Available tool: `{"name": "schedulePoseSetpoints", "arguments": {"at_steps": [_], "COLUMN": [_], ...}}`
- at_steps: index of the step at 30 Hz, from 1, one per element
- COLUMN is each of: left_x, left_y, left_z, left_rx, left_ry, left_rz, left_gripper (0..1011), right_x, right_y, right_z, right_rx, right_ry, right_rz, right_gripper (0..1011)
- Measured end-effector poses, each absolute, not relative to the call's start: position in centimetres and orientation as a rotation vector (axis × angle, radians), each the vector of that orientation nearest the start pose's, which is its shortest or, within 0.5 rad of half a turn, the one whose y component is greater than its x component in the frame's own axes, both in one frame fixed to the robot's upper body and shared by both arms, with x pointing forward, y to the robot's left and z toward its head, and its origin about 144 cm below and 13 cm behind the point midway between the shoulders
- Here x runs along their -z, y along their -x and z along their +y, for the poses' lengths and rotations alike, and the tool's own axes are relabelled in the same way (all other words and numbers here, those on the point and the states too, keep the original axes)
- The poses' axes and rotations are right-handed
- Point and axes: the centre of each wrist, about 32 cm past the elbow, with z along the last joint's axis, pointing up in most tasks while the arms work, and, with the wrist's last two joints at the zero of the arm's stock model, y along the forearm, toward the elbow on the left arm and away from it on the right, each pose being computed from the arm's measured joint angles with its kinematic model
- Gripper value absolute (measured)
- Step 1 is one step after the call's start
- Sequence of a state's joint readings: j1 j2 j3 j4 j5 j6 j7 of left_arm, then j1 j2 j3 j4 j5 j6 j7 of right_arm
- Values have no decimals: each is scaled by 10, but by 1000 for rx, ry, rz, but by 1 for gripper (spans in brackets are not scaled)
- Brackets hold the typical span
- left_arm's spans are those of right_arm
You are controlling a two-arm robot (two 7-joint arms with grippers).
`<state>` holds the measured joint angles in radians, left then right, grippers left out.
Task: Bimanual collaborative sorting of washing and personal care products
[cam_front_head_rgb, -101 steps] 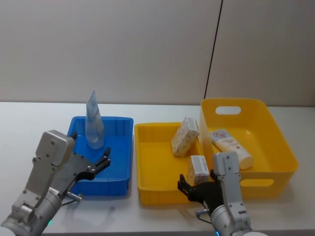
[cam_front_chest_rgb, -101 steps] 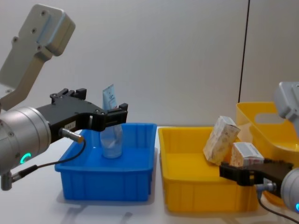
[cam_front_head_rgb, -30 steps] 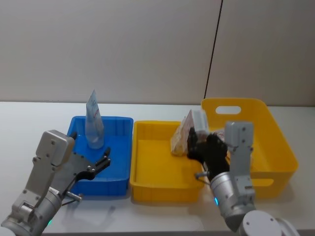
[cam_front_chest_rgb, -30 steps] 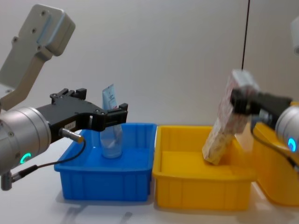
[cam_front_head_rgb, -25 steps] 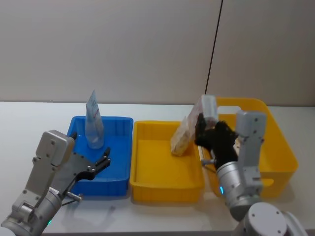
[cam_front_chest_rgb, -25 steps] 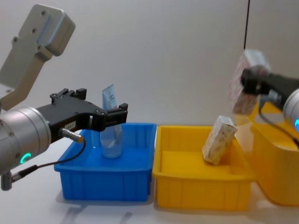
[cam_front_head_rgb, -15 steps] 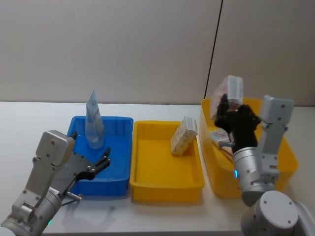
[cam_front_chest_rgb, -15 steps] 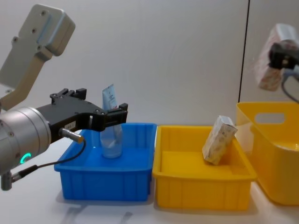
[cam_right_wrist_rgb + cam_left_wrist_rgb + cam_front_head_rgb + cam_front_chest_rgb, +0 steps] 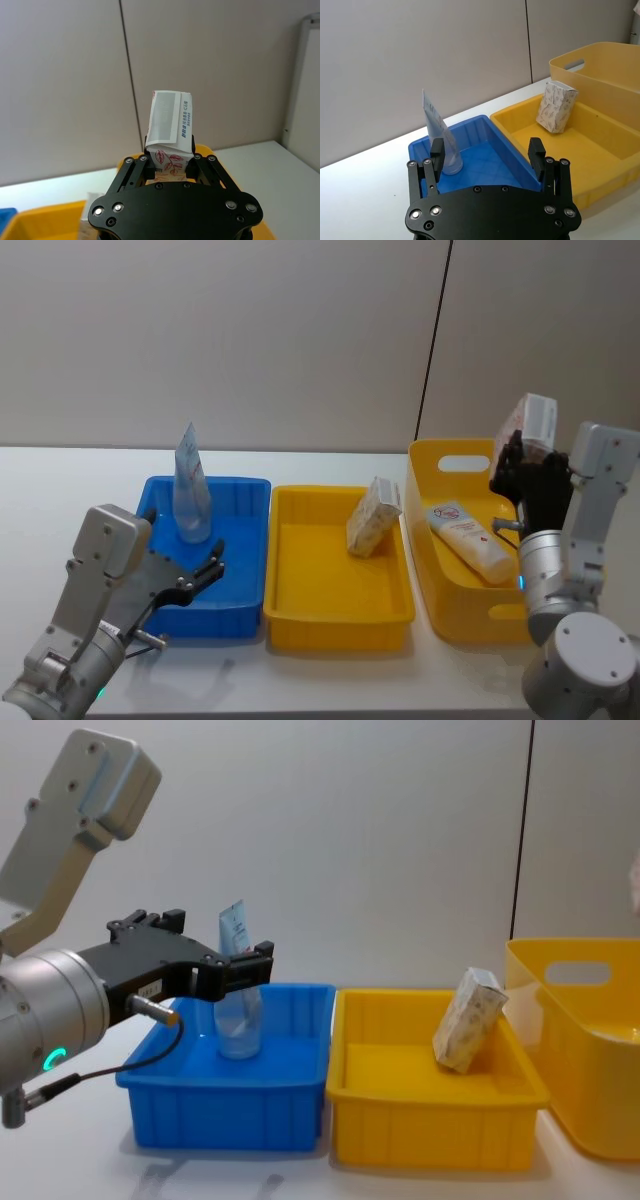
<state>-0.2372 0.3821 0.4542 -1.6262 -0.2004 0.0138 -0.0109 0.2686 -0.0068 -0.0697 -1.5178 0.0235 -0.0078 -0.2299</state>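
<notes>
One cream box [image 9: 523,426] upright in clamped right end effector [image 9: 517,455], long axis vertical; left end effector [image 9: 205,567] open.

No readable words or numbers anywhere. Cream box [image 9: 170,137] in right claw [image 9: 170,167]: grey panel and column of small dark print on upper face, too small to read; red leaf pattern below. White tube [image 9: 468,538] lying in tall yellow bin [image 9: 470,618]: round red logo, lettering illegible. Light-blue tube [image 9: 440,137] standing in blue bin [image 9: 470,131]: small dark marks near top, illegible. Second cream box [image 9: 556,107] in low yellow bin [image 9: 615,165]: orange pattern, no legible text.
</notes>
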Motion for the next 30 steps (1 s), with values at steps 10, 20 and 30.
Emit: {"name": "schedulePoseSetpoints", "arguments": {"at_steps": [10,20,30], "left_x": [-1204,-1204,-1204], "left_y": [-492,-492,-492], "left_z": [198,198,198], "left_rx": [-1124,-1124,-1124], "left_ry": [-61,-61,-61], "left_rz": [-268,-268,-268], "left_gripper": [1001,1001,1001], "right_x": [-1225,-1225,-1222], "right_y": [-529,-530,-532], "right_z": [-212,-218,-220], "right_rx": [1773,1788,1773], "right_ry": [-78,77,197], "right_rz": [-105,-43,15], "right_gripper": [292,292,288]}}
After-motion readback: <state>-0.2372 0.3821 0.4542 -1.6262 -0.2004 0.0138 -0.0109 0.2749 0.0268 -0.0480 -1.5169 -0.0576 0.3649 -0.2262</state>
